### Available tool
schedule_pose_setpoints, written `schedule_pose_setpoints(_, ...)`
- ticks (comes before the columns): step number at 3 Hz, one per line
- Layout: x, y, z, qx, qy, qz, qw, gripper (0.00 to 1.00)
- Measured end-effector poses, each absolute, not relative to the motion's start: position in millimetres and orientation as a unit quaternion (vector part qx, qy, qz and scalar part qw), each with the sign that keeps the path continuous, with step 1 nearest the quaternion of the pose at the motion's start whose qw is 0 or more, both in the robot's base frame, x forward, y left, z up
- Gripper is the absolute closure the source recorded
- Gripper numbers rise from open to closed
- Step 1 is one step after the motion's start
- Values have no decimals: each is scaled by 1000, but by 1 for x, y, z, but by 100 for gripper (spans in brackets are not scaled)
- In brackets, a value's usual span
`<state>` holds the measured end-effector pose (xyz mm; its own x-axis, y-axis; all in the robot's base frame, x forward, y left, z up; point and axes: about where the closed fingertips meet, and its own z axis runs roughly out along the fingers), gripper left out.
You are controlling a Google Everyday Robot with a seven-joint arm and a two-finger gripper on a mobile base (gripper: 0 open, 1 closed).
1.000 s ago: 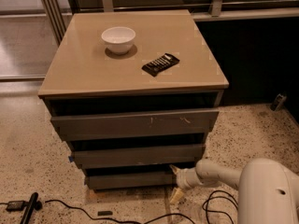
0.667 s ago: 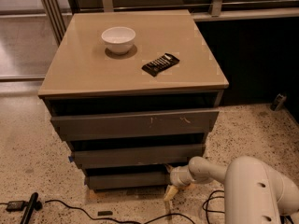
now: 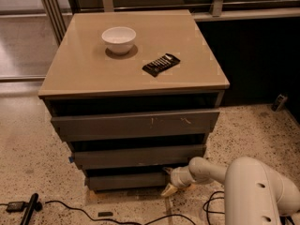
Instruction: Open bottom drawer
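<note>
- The bench is a tan-topped cabinet on a speckled floor, with three dark grey fronts stacked below its front edge.
- The bowl, white, sits on the top towards the back left corner, well in from both edges.
- The packet, dark and flat, lies askew near the middle of the top, right of the bowl and nearer the front edge; the two are apart.
- The top drawer has the widest front, with pale scratches right of its centre and a dark gap above it.
- The middle drawer is narrower and sits just beneath.
- The bottom drawer is the narrowest and lowest front, plain, close to the floor, with a dark slot between it and the middle one. It is stepped in under the front edge and stops short of both front corners.
- The gripper is low, under the front right part of the bench, right at the right end of the bottom drawer. A cream tip points down and left towards the floor. It is still spread but closing; whether it grips the front, I cannot tell.
- The arm, white and rounded, comes in from the lower right, beyond the front right corner.
- Black cables trail on the floor ahead of the front edge, and a black tool lies off the front left corner.
</note>
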<state>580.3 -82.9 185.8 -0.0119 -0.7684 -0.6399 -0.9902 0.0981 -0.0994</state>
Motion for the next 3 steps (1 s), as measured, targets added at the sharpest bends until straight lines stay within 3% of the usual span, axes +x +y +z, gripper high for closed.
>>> schedule_pose_setpoints(1, 579, -83, 186, -643, 684, 195, 285, 57)
schedule_pose_setpoints(3, 571, -84, 191, -644, 682, 196, 285, 100)
